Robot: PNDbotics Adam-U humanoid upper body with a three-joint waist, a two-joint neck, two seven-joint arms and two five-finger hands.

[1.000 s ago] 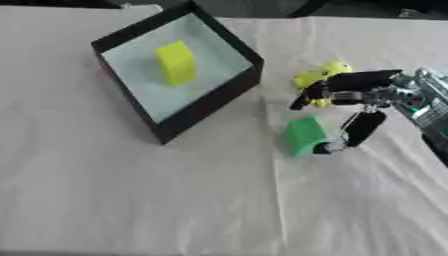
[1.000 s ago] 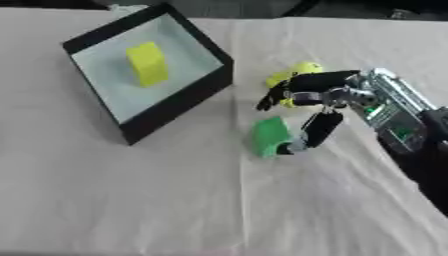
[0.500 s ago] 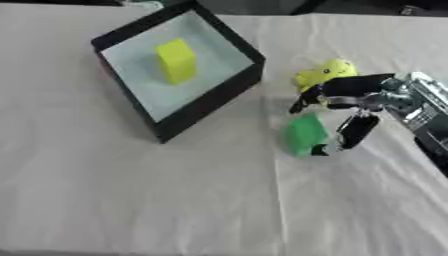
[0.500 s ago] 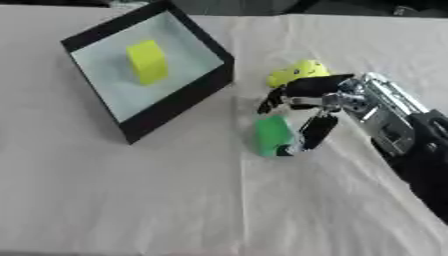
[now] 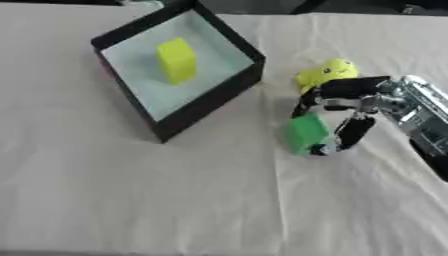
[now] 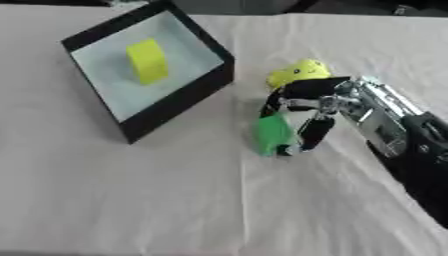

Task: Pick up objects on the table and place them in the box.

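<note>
A green block [image 5: 305, 133] lies on the white cloth right of the box. My right hand [image 5: 350, 102] comes in from the right and is curled round it: fingers [image 5: 325, 90] arch over its top and the thumb [image 5: 353, 132] presses its right side. Just behind the hand sits a yellow-green rounded toy [image 5: 325, 73]. The black-walled box [image 5: 224, 91] with a pale floor stands tilted at the upper left and holds a yellow block [image 5: 176, 60]. My left hand shows in neither view.
The white cloth [image 5: 157, 200] covers the whole table, with wrinkles at the right. My right forearm [image 6: 394, 135] runs to the lower right edge. A dark strip lies along the far table edge.
My right hand has closed in on the green block, fingers dropping over its top and the thumb moving against its side. The box and yellow toy have not moved.
</note>
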